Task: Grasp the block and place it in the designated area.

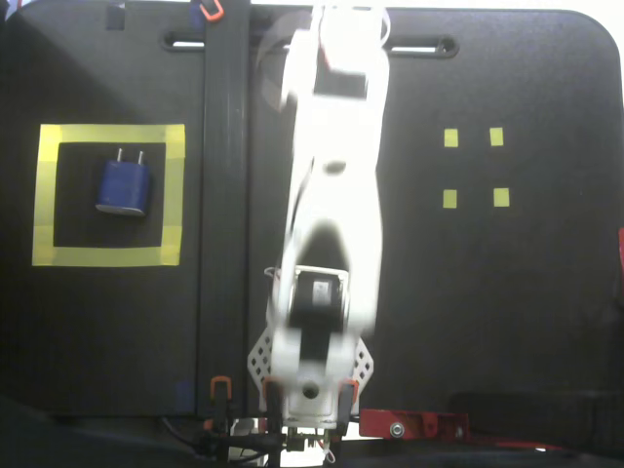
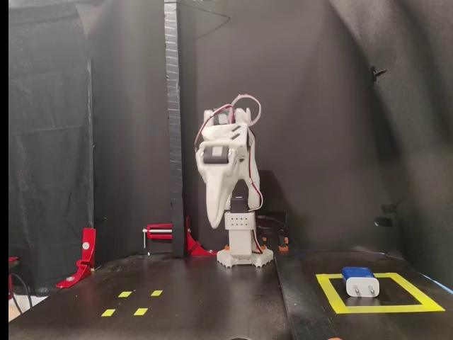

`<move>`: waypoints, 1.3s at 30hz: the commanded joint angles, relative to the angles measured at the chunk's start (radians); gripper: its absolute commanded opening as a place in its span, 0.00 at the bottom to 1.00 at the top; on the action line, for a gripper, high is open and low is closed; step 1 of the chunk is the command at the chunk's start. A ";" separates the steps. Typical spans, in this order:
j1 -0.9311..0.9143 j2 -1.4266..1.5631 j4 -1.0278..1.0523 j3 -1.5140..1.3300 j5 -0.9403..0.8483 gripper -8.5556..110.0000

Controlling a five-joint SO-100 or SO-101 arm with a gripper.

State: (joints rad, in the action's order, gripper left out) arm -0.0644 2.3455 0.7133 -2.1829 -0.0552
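Block [image 1: 123, 186] flat on black interior of designated area [image 1: 109, 255], prongs toward top edge in a fixed view from above; in a fixed view from the front, block [image 2: 359, 281] inside yellow tape frame [image 2: 380, 308] at right, white prong face toward camera, blue back behind. Untouched by anything, clear of tape on all sides

White arm [image 1: 329, 205] blurred in a fixed view from above, stretched up centre of counter [image 1: 507, 312], well apart from block. In front view, arm [image 2: 228, 170] folded above its base, pincer [image 2: 216, 221] pointing down, held in air above counter [image 2: 205, 297], well left of block. Pincer tips seen as one tapered point; jaws apparently together, nothing held

Four small yellow squares [image 1: 475, 167] at right from above, front left [image 2: 132, 302] in front view. Red clamp [image 2: 168, 235] beside dark vertical post [image 2: 173, 127]
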 commanded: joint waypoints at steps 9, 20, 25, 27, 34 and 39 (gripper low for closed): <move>0.011 0.545 -0.540 -0.586 0.012 0.07; 0.023 0.847 -0.641 -0.919 0.003 0.07; 0.021 0.891 -0.578 -0.957 -0.008 0.07; 0.021 0.897 -0.543 -0.957 -0.008 0.07; 0.025 0.959 -0.255 -0.957 -0.043 0.07; 0.031 0.959 -0.166 -0.957 -0.046 0.07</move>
State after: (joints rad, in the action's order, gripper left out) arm -0.0430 3.2950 0.5093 -3.1355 -0.0951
